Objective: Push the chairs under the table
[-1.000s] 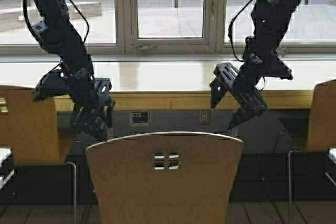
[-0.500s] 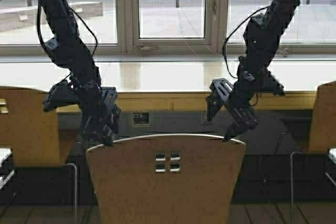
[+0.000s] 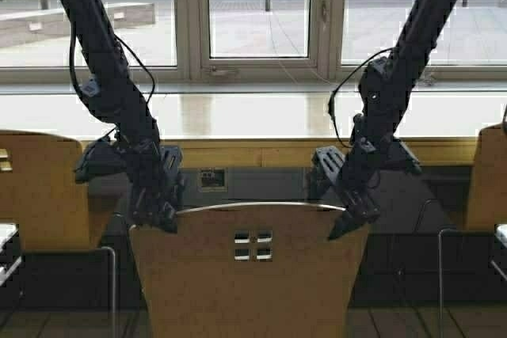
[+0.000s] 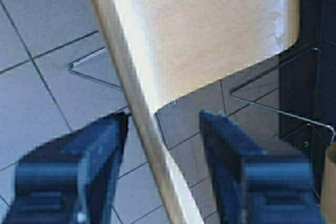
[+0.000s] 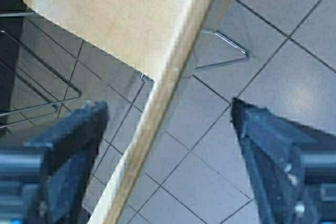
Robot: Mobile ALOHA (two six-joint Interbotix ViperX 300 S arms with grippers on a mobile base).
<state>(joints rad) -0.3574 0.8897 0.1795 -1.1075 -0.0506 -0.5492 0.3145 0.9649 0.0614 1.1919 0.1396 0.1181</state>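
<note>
A tan plywood chair (image 3: 249,282) with four small cut-outs stands in front of me, its back toward me, out from the pale wooden table (image 3: 253,115). My left gripper (image 3: 158,213) is at the backrest's top left corner and is open. In the left wrist view the backrest edge (image 4: 137,109) runs between the gripper's (image 4: 163,129) fingers (image 4: 89,153), close to one of them. My right gripper (image 3: 348,215) is open at the top right corner. There the edge (image 5: 160,109) also passes between the gripper's (image 5: 168,124) wide-apart fingers (image 5: 273,148).
Two more tan chairs stand at the table, one at the left (image 3: 40,187) and one at the right (image 3: 487,180). Wall sockets (image 3: 211,178) sit on the dark panel below the table. A window runs behind it. The floor (image 5: 294,35) is grey tile.
Both arms have come down and a little forward. The grippers were above the backrest; now they straddle its top edge at the two corners. The chair has not moved.
</note>
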